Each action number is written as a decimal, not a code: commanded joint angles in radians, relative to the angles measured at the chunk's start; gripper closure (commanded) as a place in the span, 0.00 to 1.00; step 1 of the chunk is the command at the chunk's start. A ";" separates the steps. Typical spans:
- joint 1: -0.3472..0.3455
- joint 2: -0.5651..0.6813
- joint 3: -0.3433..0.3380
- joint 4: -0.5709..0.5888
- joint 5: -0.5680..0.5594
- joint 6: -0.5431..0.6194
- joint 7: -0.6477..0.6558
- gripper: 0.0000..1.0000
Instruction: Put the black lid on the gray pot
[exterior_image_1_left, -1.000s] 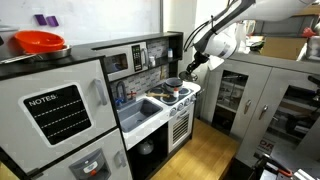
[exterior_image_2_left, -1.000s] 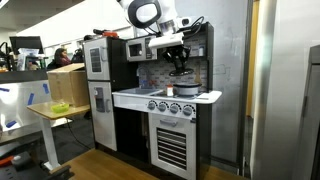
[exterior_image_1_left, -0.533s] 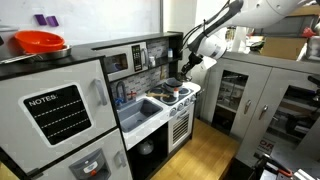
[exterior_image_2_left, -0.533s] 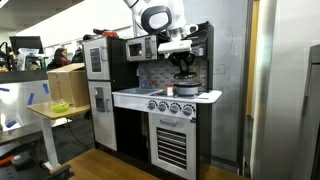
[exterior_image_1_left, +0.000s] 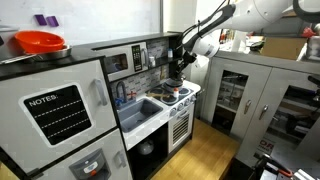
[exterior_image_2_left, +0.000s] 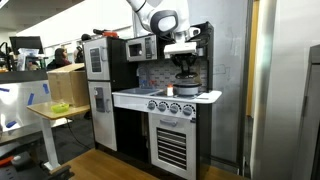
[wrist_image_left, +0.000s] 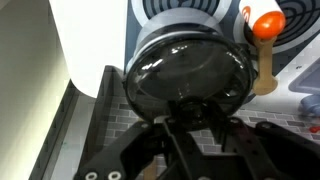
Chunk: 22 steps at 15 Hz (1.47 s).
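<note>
Lid (wrist_image_left: 185, 70), black, round and glossy, fills the upper middle of the wrist view, with its domed top facing the camera. My gripper (wrist_image_left: 197, 112) comes up from the bottom centre of that frame. Its fingers (wrist_image_left: 176, 118) are drawn in tight on the knob on top of the lid, so I judge they are clamped on it. The exact contact is hard to see against the dark lid.

I judge the lid is carried high like this so that it clears everything on the stove (exterior_image_2_left: 176, 96) before it goes down. In both exterior views the gripper hangs above the stove at the right end of the toy kitchen (exterior_image_1_left: 60, 110). There is open air between the dark lid and the white top.

Relative to the gripper, the lid sits at the fingertips and extends away from them, toward the top of the wrist frame. Past its far rim, at the top edge, a ringed gray burner (wrist_image_left: 178, 8) shows. At the upper right a white bottle with an orange cap, next to a wooden utensil (wrist_image_left: 264, 24), stands beside a second burner, clear of the lid.

I cannot make out the pot in the wrist view. In the wrist view the lid would cover anything below it, but in the second exterior view the gray pot can be told apart on the stove, below the lid. My judgement is that the lid has to be centred before it is lowered.
</note>
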 joint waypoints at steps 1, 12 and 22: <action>-0.026 0.058 0.030 0.095 -0.037 -0.076 -0.006 0.92; -0.024 0.166 0.037 0.238 -0.074 -0.173 -0.002 0.54; -0.007 0.152 0.003 0.237 -0.102 -0.195 0.049 0.00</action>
